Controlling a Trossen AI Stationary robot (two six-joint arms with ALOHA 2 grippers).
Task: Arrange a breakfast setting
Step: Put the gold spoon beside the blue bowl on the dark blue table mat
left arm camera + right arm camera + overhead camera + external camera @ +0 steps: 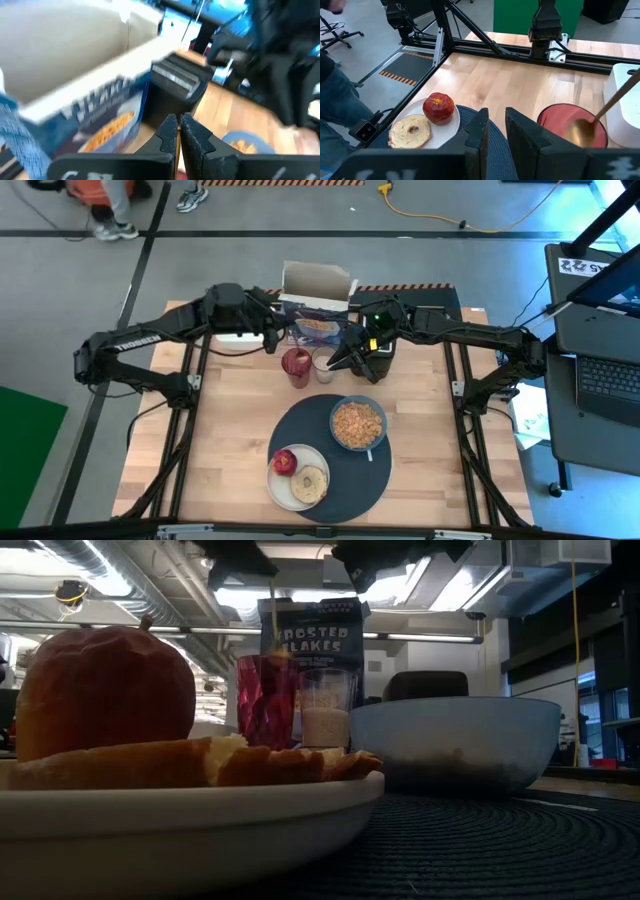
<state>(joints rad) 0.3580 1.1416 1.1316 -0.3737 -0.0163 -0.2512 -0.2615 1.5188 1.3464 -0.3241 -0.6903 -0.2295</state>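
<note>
The thin gold spoon (272, 620) hangs upright below my left gripper (277, 338), which is shut on it at the far middle of the table. The spoon's bowl (582, 131) is in the mouth of a red cup (296, 366). My right gripper (496, 135) hovers just right of the cup and a clear glass (322, 366), open by a narrow gap with nothing in it. Nearer, the light-blue bowl (357, 423) of cereal flakes and the white plate (283, 490) rest on the dark placemat (360, 480). On the plate lie the red apple (438, 107) and the toasted round (411, 131). My left gripper pinches the upper end of the spoon's handle (272, 590) between its two shut fingers (167, 135), which slant downward. The spoon hangs below them, its bowl end inside the red cup's rim. The wrist view does not show the place of contact.
A blue cereal box (318, 320) with its top open stands at the far edge behind the cup. A dark box (385, 362) sits beside it and a white object (235, 337) to its left. Bare wood lies left and right of the placemat.
</note>
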